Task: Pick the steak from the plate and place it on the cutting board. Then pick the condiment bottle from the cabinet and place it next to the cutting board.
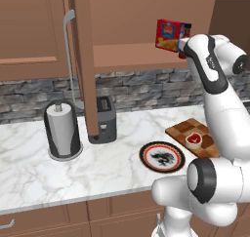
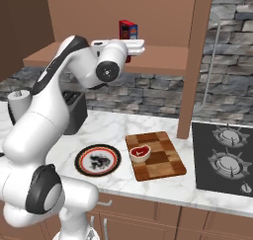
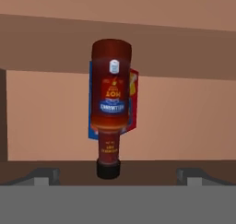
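Nearest us, our gripper [image 3: 118,174] has its two fingertips spread wide and holding nothing, the bottle [image 3: 110,103] centred between them a little way ahead, seen upside down because the hand is rolled over. We judge the first half of the task done: the steak [image 2: 140,152] lies on the cutting board [image 2: 154,155], and the plate [image 2: 98,160] just beside the board carries nothing. What is left is to close on the bottle, lift it out of the cabinet [image 1: 127,55] and set it down next to the board. Behind the bottle on the same shelf stands a red and yellow box [image 1: 169,35]. Below, the white marble counter [image 1: 58,175] bears a paper towel holder [image 1: 62,130] and a dark toaster [image 1: 105,119], with a grey stone wall [image 1: 141,89] behind and a stove [image 2: 225,157] beyond the board.
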Tool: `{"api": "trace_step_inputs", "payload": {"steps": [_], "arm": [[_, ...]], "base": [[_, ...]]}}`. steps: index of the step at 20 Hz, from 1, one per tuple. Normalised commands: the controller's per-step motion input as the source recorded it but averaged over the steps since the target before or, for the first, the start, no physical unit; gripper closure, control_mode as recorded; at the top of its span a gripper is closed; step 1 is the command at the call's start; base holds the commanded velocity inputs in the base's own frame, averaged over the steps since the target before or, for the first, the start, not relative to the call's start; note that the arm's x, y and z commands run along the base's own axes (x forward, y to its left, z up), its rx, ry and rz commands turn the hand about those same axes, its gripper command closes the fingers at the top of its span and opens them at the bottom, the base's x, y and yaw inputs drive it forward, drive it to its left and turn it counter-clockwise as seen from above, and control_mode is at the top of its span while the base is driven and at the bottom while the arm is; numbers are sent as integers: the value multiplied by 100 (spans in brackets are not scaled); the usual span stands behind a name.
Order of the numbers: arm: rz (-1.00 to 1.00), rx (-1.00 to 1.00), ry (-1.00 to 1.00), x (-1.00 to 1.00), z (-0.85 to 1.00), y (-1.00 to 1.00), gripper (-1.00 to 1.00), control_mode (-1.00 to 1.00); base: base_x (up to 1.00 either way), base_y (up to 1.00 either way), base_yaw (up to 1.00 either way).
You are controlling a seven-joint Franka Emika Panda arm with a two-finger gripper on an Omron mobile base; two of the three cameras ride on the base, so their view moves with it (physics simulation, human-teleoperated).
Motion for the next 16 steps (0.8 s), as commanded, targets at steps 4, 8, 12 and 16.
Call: {"api": "trace_step_inputs", "payload": {"steps": [4,8,12,16], "arm": [[-2,0,0,25,-4,0,-100,-100],[-3,0,0,24,-3,0,-100,-100],[-3,0,0,21,-1,0,-100,-100],[-3,0,0,14,0,0,-100,-100]], "base": [[0,0,0],[0,0,0],[0,0,0],[0,0,0]]}}
